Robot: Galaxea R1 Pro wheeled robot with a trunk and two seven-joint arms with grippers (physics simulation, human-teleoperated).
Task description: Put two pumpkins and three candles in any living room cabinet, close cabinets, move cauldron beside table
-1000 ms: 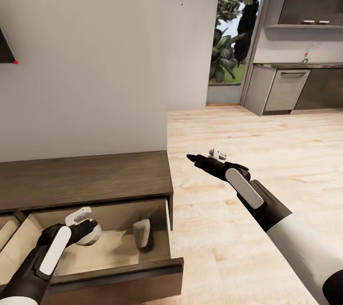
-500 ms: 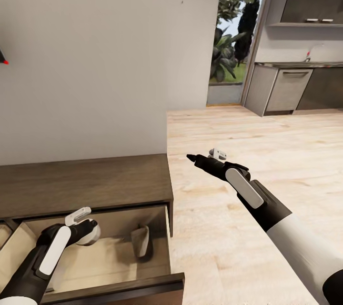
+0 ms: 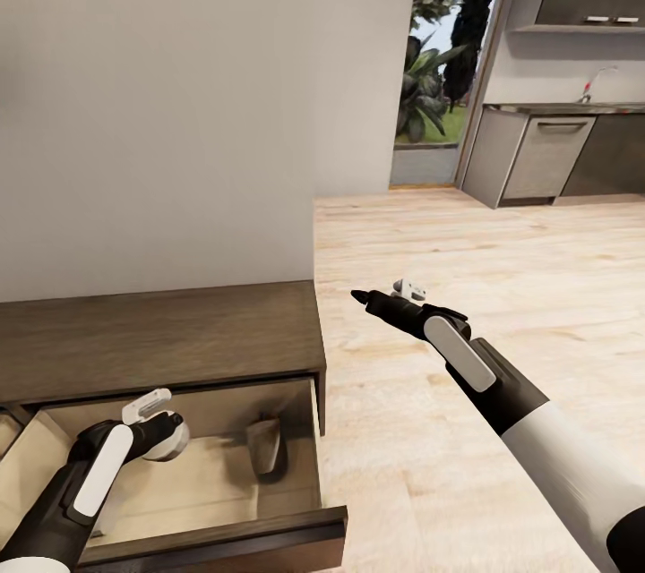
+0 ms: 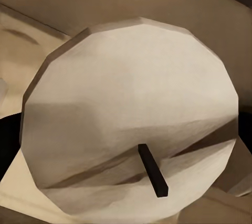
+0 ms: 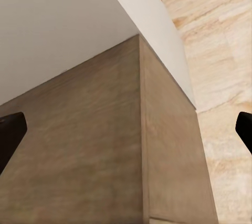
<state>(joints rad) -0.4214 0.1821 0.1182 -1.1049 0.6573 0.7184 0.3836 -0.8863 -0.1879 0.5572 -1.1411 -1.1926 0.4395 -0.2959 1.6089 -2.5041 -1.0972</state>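
**A:** How far along does this look?

**B:** Partway, I'd judge. The cabinet (image 3: 161, 340) has two drawers (image 3: 224, 528) pulled open, and one candle (image 3: 265, 445) lies tipped inside the right-hand one near the drawer's right wall. The left gripper (image 3: 148, 407) hangs over that drawer's interior, and the left wrist view shows a second candle (image 4: 131, 124) face-on, wick and all, very close to the camera.

**A:** Is the left claw holding that one?

**B:** I cannot tell. Its fingers show at the left and right edges of the wrist view, but from the head view the fingers are too small to read (the candle's closeness suggests a grip or a fresh drop, but that is a guess).

**A:** And the right arm?

**B:** The right gripper (image 3: 387, 294) hovers over the wooden floor (image 3: 502, 286) just beyond the cabinet's end, jaws spread wide with nothing between them; its fingertips (image 5: 10, 129) sit at the far edges of the right wrist view.

**A:** What is left?

**B:** At least the two drawers need shutting. Pumpkins, cauldron and third candle I can't account for.

**A:** Anything changed from a second ago?

**B:** The whole head view has shifted: the kitchen cupboards (image 3: 537, 157) sit higher and the dark object with a red dot at the left edge has slid out, so the camera moved. Both arms hold the same pose.
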